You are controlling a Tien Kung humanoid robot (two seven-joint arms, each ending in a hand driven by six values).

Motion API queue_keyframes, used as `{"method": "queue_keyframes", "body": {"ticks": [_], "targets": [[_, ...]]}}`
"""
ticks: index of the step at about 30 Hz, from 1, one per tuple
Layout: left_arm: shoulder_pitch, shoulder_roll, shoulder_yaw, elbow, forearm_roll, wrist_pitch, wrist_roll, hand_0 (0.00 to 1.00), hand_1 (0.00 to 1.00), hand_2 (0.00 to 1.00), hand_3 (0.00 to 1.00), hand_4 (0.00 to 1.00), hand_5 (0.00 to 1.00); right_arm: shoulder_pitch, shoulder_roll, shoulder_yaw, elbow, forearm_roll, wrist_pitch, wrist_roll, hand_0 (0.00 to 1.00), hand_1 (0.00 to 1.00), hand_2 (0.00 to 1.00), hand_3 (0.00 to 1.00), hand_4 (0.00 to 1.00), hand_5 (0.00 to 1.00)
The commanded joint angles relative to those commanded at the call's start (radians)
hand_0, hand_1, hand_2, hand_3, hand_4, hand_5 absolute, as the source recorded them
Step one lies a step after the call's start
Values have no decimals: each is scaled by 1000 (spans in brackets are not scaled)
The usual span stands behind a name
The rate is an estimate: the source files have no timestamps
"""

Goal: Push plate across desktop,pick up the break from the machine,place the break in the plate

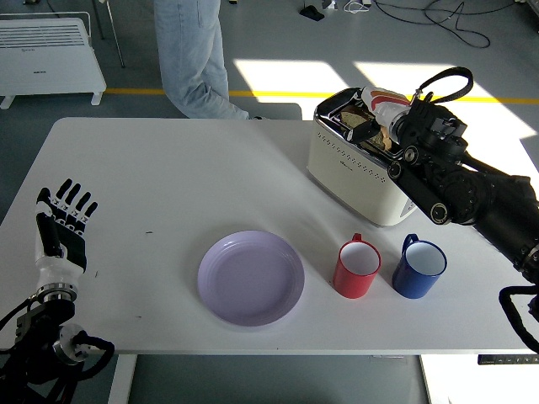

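Observation:
A cream toaster (349, 164) stands at the table's back right with a slice of bread (362, 123) sticking out of its top slot. My right hand (381, 108) reaches over the toaster from the right, its black fingers curled down around the bread's upper edge. A lilac plate (251, 278) lies bare near the front middle of the table. At the left edge, my left hand (62, 224) rests upright with its fingers spread, holding nothing.
A red mug (358, 268) and a blue mug (419, 266) stand side by side right of the plate, in front of the toaster. A person's legs (192, 50) are behind the table's far edge. A white heater (46, 55) sits on the floor at back left.

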Motion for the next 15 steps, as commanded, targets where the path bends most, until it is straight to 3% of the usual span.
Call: {"method": "queue_keyframes", "body": {"ticks": [10, 11, 15], "targets": [[-6, 0, 3, -1, -2, 0, -1, 768, 818, 870, 809, 589, 998, 7, 3, -28, -19, -8, -34, -20, 408, 490, 498, 577, 569, 121], [-6, 0, 2, -1, -2, 0, -1, 769, 817, 870, 809, 590, 998, 7, 3, -30, -21, -9, -34, -21, 377, 462, 493, 541, 498, 80], [-6, 0, 3, -1, -2, 0, -1, 769, 817, 870, 809, 590, 998, 5, 3, -36, -26, -8, -36, -21, 377, 462, 493, 541, 498, 80]]}}
